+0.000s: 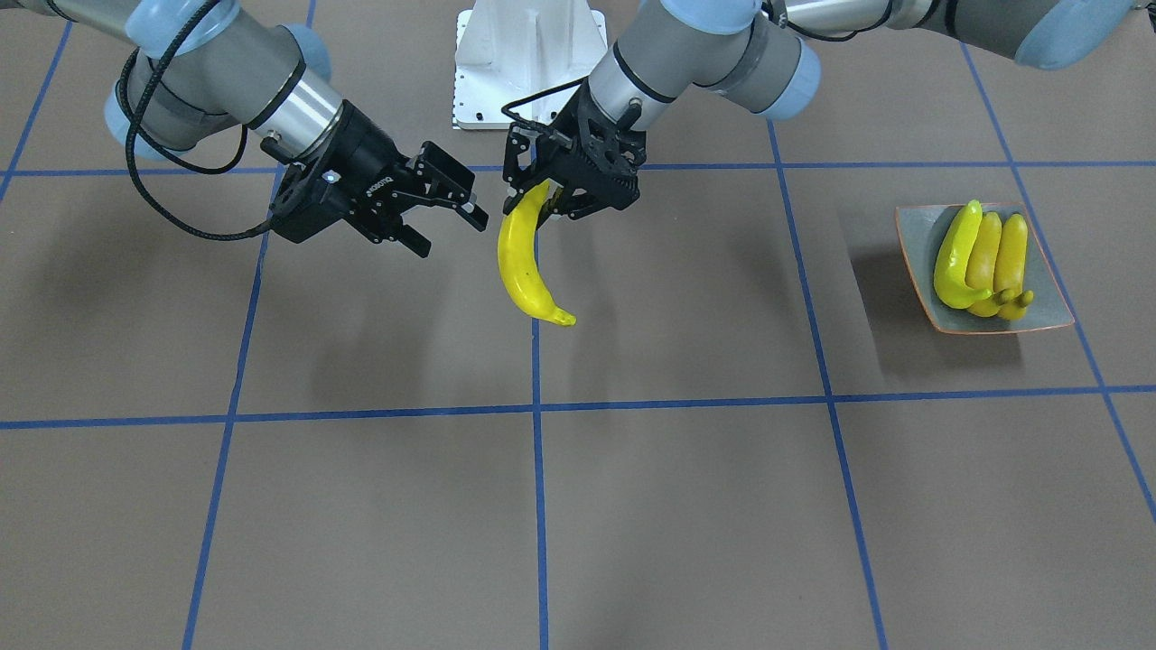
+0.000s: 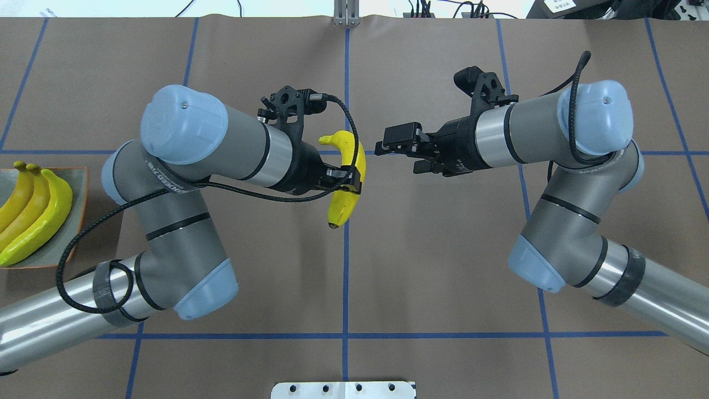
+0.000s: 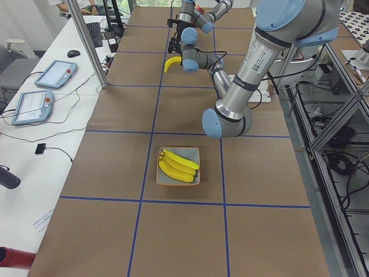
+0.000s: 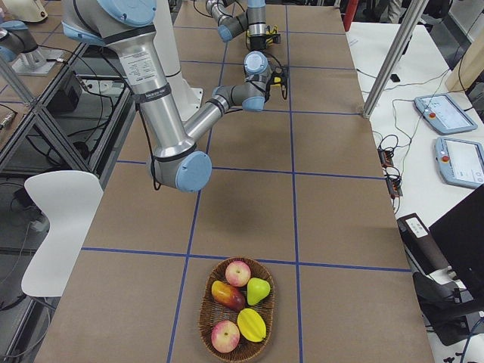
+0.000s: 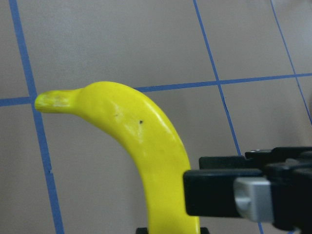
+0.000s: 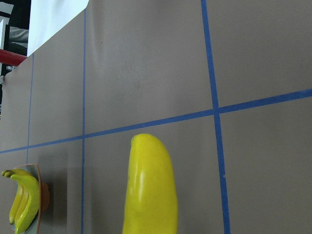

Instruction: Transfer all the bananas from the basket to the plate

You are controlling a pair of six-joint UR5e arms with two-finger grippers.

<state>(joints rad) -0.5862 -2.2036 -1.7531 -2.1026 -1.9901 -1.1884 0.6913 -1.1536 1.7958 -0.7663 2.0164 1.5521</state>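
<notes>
One banana [image 1: 524,262] hangs above the brown table [image 1: 686,506], clenched near its upper end by the left gripper [image 1: 548,203] and curving toward 6 o'clock in the front-facing view; the right gripper [image 1: 449,232], at its 9 o'clock, is spread and empty. Three more bananas [image 1: 984,262] lie side by side on the plate [image 1: 1052,311] at 3 o'clock, across blue tape [image 1: 686,397] lines, while a wicker basket [image 4: 204,314] at the table's far end holds apples [image 4: 237,272] and other fruit

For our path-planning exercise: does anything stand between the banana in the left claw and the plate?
Nothing visible does. The table between the banana in the left claw and the plate is bare; three bananas already fill most of the plate.
</notes>
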